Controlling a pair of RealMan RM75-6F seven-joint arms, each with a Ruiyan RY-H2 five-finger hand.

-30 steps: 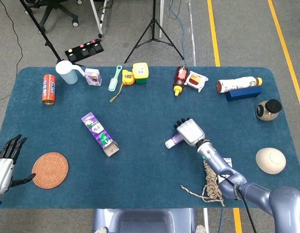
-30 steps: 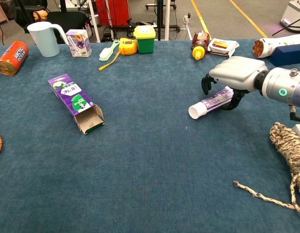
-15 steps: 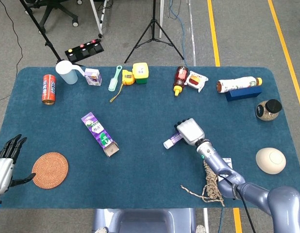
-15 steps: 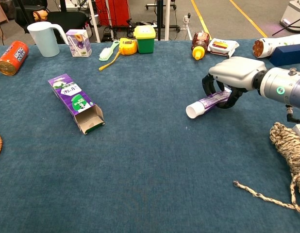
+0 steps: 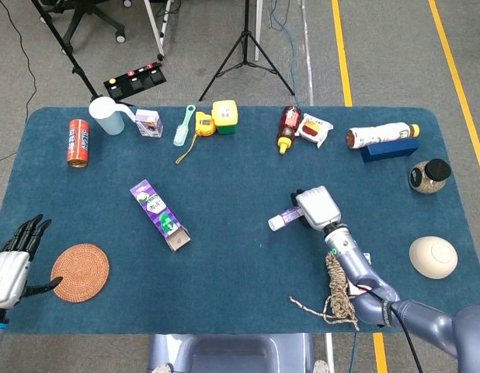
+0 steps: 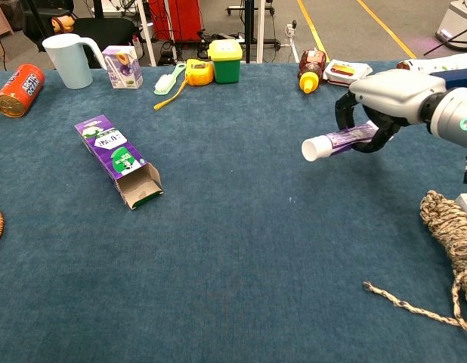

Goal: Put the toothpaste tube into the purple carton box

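My right hand (image 5: 318,207) (image 6: 385,98) grips a purple-and-white toothpaste tube (image 5: 285,217) (image 6: 339,141) and holds it above the cloth, white cap pointing left. The purple carton box (image 5: 159,214) (image 6: 118,159) lies flat on the table's left half, its open end (image 6: 145,185) toward the front. The tube hangs well to the right of the box. My left hand (image 5: 15,260) is at the table's front left corner, fingers apart and nothing in it; the chest view does not show it.
A woven coaster (image 5: 80,272) lies near my left hand. A coil of rope (image 5: 335,291) (image 6: 449,227) sits under my right forearm. Along the back stand a red can (image 5: 78,142), jug (image 5: 108,116), small carton (image 5: 149,123), brush (image 5: 184,125), bottles and snacks.
My right hand closed on the toothpaste tube, lifted it off the cloth and carried it up and slightly right. The left hand shifted a little.
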